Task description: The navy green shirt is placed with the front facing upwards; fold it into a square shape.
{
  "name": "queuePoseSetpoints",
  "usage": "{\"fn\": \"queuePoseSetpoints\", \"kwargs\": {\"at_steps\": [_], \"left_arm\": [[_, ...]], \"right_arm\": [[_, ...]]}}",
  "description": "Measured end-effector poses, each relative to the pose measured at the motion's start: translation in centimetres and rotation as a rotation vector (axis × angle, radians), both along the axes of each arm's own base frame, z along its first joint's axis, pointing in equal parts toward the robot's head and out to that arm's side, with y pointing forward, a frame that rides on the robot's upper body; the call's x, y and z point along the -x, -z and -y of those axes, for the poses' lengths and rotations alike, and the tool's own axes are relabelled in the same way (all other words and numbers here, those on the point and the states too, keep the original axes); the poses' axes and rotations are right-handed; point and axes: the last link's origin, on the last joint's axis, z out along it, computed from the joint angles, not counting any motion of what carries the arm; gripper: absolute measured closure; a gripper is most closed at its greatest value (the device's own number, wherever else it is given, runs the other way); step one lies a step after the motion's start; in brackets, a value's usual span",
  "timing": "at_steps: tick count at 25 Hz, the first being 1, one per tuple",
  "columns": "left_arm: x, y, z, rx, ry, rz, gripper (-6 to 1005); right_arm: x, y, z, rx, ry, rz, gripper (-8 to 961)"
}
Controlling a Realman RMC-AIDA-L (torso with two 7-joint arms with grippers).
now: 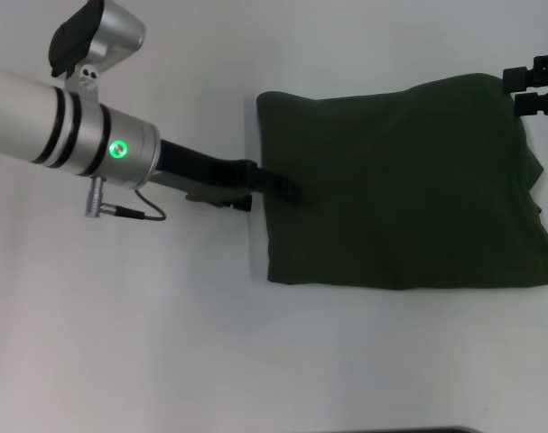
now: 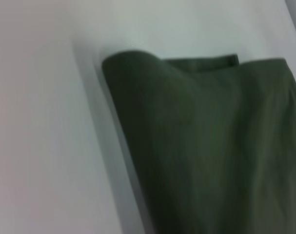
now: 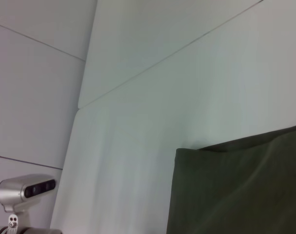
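Claws first — the left claw [image 1: 287, 189] reaches onto the left edge of the navy green shirt [image 1: 400, 180], open. The right claw [image 1: 531, 86] sits at the shirt's far right corner, part open. The shirt lies folded, plain side up, on the white desk [image 1: 165, 343].

Navy green shirt [image 1: 400, 185]: soft matt cloth, plain dark green, faintly creased, with a stitched hem [image 2: 201, 64] along one folded edge. Table [image 1: 165, 343]: smooth white surface, low sheen. Left arm [image 1: 39, 113]: brushed silver metal casing, black bands, matt black gripper mount [image 1: 201, 167].
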Motion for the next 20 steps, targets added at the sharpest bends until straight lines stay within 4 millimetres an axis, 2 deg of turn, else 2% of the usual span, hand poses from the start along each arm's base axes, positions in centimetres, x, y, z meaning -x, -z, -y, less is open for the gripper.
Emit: {"fn": "queuePoseSetpoints", "kwargs": {"at_steps": [6, 20], "left_arm": [[-1.0, 0.7, -1.0, -0.057, 0.007, 0.000, 114], [-1.6, 1.2, -2.6, -0.157, 0.017, -0.022, 116]], "right_arm": [[0.0, -0.1, 0.1, 0.000, 0.000, -0.005, 329], [0.1, -0.1, 0.0, -0.002, -0.002, -0.011, 330]]}}
